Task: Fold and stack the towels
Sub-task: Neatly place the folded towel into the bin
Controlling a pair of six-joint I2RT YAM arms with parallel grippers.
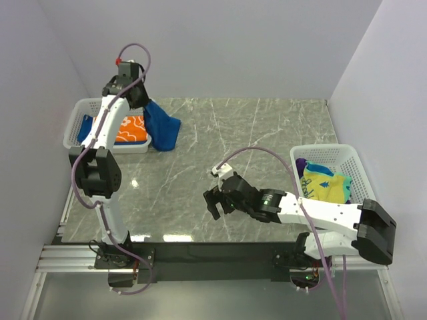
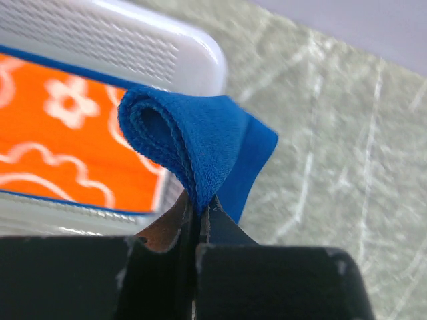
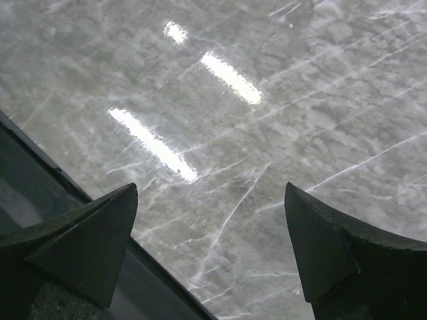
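Basket (image 1: 73, 128), orange towel (image 1: 127, 129), blue towel (image 1: 163, 127) perhaps overhanging

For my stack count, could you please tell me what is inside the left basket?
An orange towel with white flowers lies on top in the basket, blue showing at its edges; anything beneath it is covered.

The blue towel (image 1: 165, 128) is plain. The orange towel (image 1: 129, 129) has white flowers and a blue border. The yellow towel (image 1: 319, 191) has teal shapes. The table (image 1: 253, 133) is grey with pale lines.
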